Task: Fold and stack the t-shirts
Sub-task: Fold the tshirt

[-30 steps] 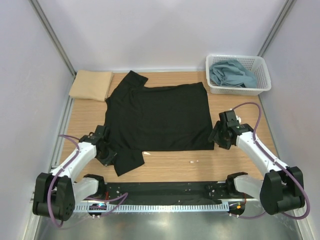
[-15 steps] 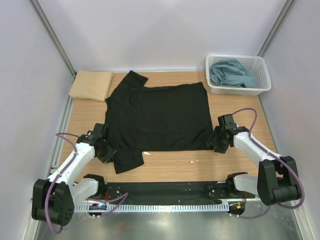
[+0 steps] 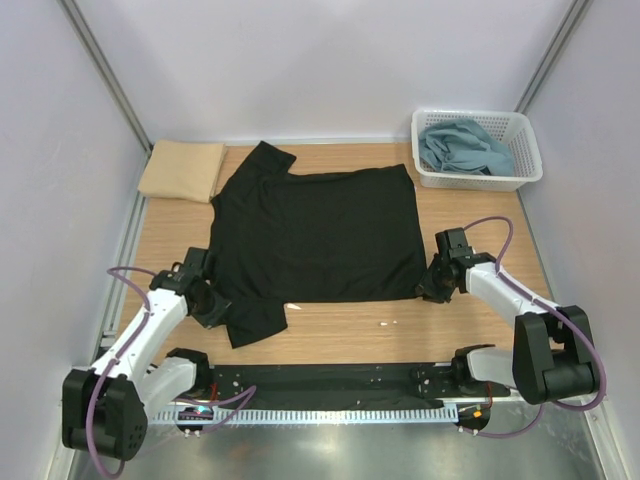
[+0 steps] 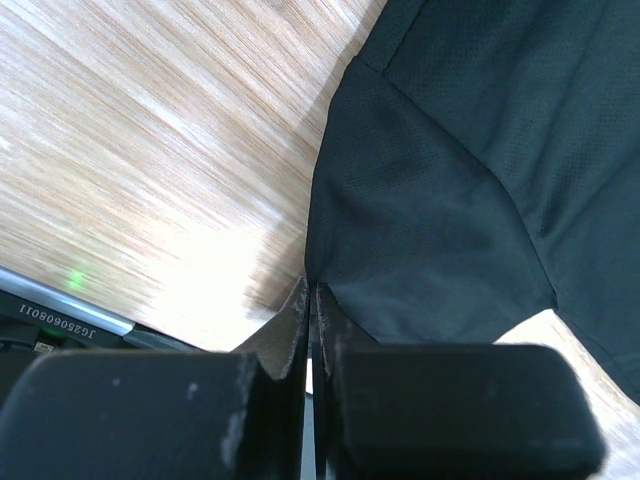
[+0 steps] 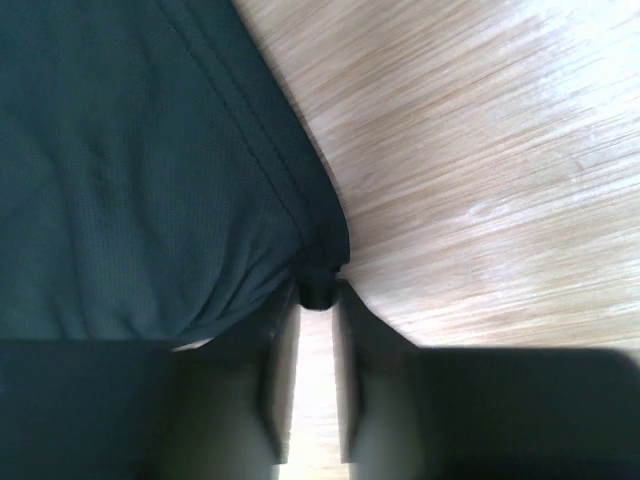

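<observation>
A black t-shirt (image 3: 315,235) lies spread flat on the wooden table. My left gripper (image 3: 208,303) is shut on the shirt's near-left edge by the sleeve; in the left wrist view the jaws (image 4: 312,300) pinch the black cloth (image 4: 440,200). My right gripper (image 3: 430,285) is closing on the shirt's near-right hem corner; in the right wrist view the cloth corner (image 5: 318,285) sits between the jaws. A folded tan-beige t-shirt (image 3: 182,170) lies at the far left. Blue-grey t-shirts (image 3: 462,148) are bunched in the basket.
A white lattice basket (image 3: 527,150) stands at the far right corner. The folded tan shirt touches the black shirt's far sleeve. A metal rail runs along the table's left edge (image 3: 125,260). Bare wood lies in front of the shirt (image 3: 380,325).
Both grippers have stayed at the shirt's near corners, the left shut and the right closing on the cloth. The right arm has lowered toward the table. The shirt has hardly shifted.
</observation>
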